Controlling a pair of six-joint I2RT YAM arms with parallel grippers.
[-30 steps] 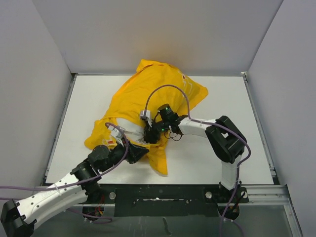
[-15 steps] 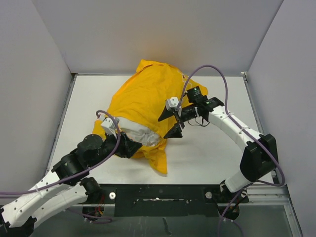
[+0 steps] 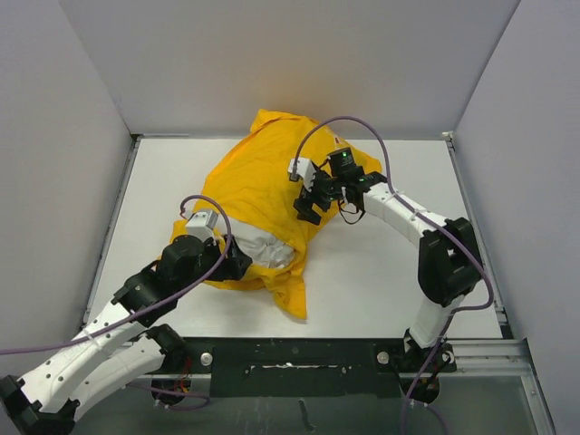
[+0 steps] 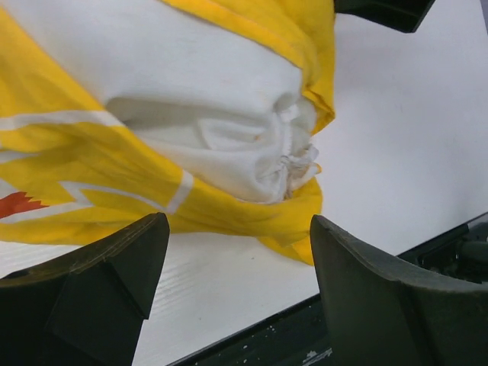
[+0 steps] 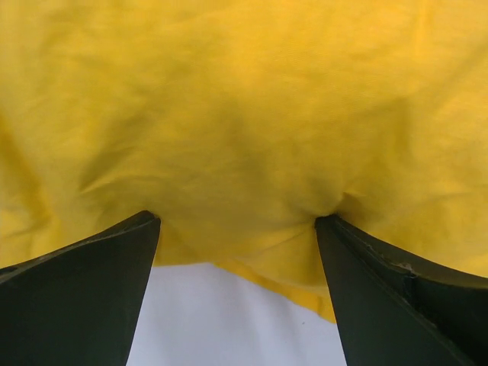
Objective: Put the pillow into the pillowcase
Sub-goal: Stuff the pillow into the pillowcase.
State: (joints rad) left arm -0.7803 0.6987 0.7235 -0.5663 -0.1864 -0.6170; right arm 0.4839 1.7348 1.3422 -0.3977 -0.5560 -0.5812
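Observation:
The yellow pillowcase (image 3: 263,172) lies crumpled across the middle of the white table (image 3: 399,272). The white pillow (image 3: 258,245) shows only at the sack's near-left mouth, the rest inside. In the left wrist view the pillow's bunched end (image 4: 229,145) pokes out between yellow folds (image 4: 99,191). My left gripper (image 3: 237,263) sits just near-left of that mouth, open with nothing between its fingers (image 4: 238,223). My right gripper (image 3: 304,207) is over the pillowcase's right side, open, its fingertips (image 5: 149,225) touching the yellow cloth (image 5: 244,99).
Grey walls close in the table on the left, back and right. A dark rail (image 3: 317,353) runs along the near edge and shows under the left gripper (image 4: 305,335). Purple cables (image 3: 362,127) loop above both arms. Bare table (image 5: 221,320) lies right of the pillowcase.
Both grippers have opened and let go of the cloth. The right gripper moved from the pillowcase's mouth away to its right side. The left gripper moved up to the mouth's left side.

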